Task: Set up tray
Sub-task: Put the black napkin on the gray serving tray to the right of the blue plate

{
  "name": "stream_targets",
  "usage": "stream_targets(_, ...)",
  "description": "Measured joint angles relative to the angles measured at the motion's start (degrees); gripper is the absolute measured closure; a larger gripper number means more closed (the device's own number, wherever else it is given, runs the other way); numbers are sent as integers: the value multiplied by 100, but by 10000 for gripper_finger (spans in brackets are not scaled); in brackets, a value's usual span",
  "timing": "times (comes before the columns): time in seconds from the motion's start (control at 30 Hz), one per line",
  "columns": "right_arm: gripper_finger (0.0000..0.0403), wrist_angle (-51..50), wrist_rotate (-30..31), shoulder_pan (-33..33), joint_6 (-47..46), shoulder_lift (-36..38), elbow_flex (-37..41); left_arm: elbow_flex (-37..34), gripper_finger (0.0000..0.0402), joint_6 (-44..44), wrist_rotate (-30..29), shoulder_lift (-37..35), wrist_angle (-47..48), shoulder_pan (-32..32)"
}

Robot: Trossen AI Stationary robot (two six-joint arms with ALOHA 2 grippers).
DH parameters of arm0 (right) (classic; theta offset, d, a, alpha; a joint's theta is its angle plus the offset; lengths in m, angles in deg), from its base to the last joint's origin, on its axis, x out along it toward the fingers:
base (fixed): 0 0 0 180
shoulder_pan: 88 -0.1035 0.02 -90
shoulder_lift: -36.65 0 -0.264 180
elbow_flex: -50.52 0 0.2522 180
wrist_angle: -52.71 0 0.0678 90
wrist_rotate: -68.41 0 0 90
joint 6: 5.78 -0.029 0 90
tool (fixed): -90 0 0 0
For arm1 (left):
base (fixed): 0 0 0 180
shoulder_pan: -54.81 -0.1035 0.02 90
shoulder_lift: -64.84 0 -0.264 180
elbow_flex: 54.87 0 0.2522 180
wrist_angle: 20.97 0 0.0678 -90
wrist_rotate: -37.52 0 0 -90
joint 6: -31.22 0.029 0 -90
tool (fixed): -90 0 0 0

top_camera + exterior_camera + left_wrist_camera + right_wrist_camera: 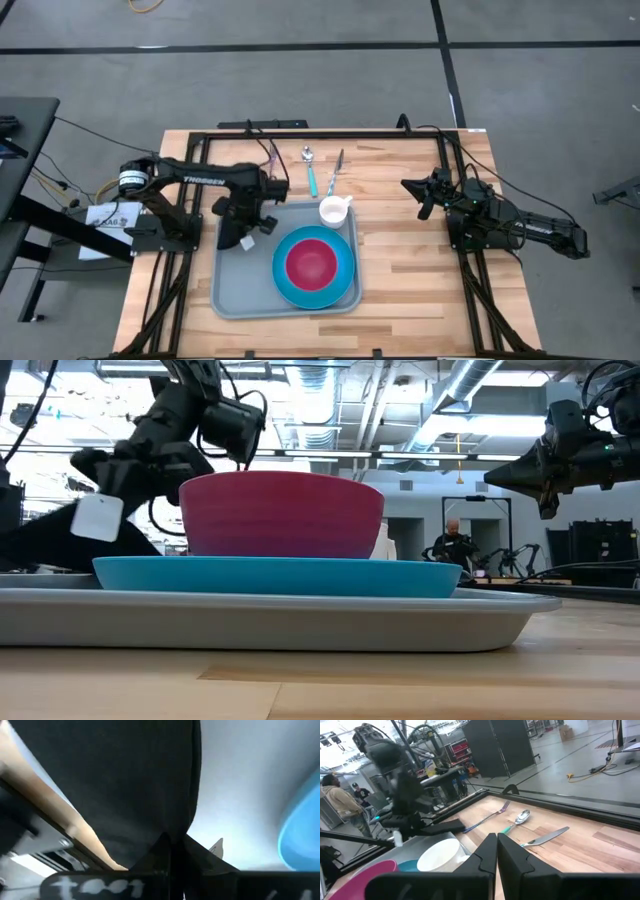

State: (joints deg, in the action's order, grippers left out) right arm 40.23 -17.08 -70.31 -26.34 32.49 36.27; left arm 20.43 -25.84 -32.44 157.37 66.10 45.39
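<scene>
From above, a wooden counter point(420, 290) is seen with two dark arms. The tray point(235, 290), a large light grey-blue rectangle with rounded corners and a raised rim, lies directly beneath the left gripper point(240, 232), which is held over the tray's left far corner. A black napkin point(231, 236) with a small white tag point(247, 243) is pinched in that gripper. A round blue plate point(345, 280) carrying a pink bowl point(312, 262) sits on the tray to the gripper's right, and a white cup point(334, 211) stands at the tray's far edge. A teal-handled spoon point(310, 170) and a knife point(335, 172) lie on the counter beyond the tray. The right gripper point(425, 195) waits well apart, off the tray's right side, so the left arm is judged the nearer one. The tray's long axis is hard to judge from here, as it looks close to square.

At counter height, the tray's rim fills the foreground, with plate and bowl stacked on it; the left gripper hangs above its left part, the tag dangling. The right gripper is raised at the upper right.

In the left wrist view, dark cloth is seen clamped between the closed fingers point(195, 857), with pale tray surface and a blue plate edge beyond.

In the right wrist view, the right gripper's fingers point(517, 857) are pressed together with nothing between them; the cup, spoon, knife and a fork point(492, 815) lie ahead.
</scene>
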Motion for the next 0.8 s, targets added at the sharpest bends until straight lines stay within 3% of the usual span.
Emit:
stream_targets(0.17, 398, 0, 0, 1, 0, 1, 0, 2, 401, -902, 365, -2, -447, 768)
stream_targets(0.37, 398, 0, 0, 0, 0, 0, 0, 4, 401, -1856, 370, -2, -938, 1474)
stream_targets(0.8, 398, 0, 0, 2, 2, 2, 0, 7, 396, -2691, 200, 31, -1273, 2191)
